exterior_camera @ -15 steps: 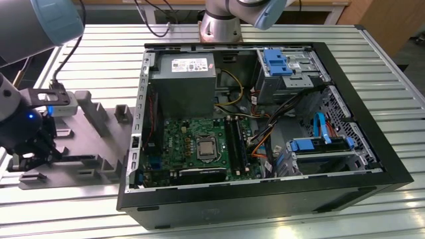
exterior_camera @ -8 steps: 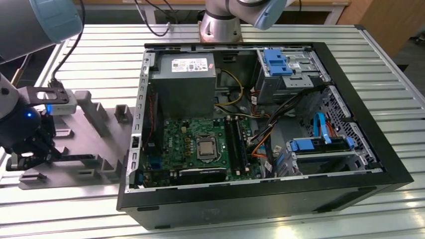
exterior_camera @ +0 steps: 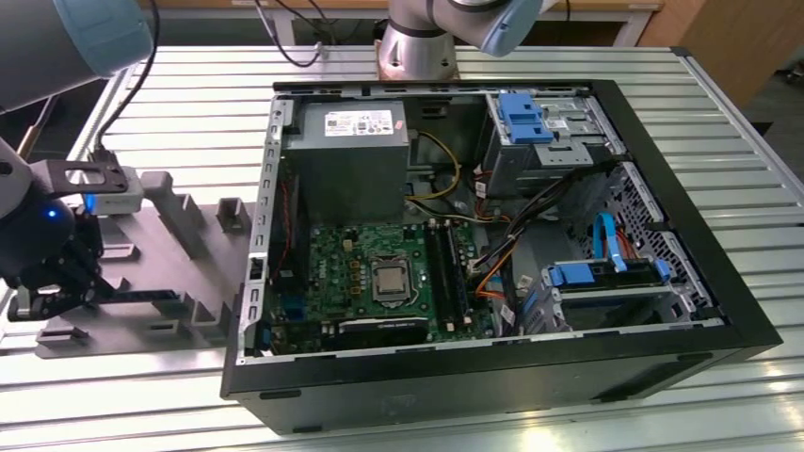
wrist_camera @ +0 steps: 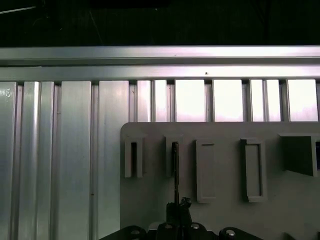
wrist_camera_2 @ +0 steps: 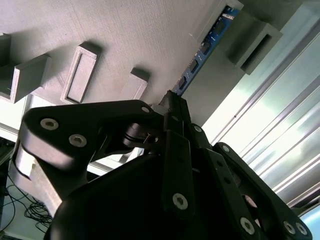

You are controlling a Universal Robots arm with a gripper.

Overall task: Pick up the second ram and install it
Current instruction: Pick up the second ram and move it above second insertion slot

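My gripper [wrist_camera_2: 171,102] has its jaws pinching one end of the second ram [wrist_camera_2: 205,46]. The stick stands on its thin edge on the light grey tray [wrist_camera_2: 130,30] and runs straight out from the tips. In the second wrist view I see its flat side, with blue and dark chips. In the first wrist view it is just a thin dark line. In the exterior view, the tray sits on the ribbed metal counter [exterior_camera: 188,104], beside the open black computer case [exterior_camera: 503,386]
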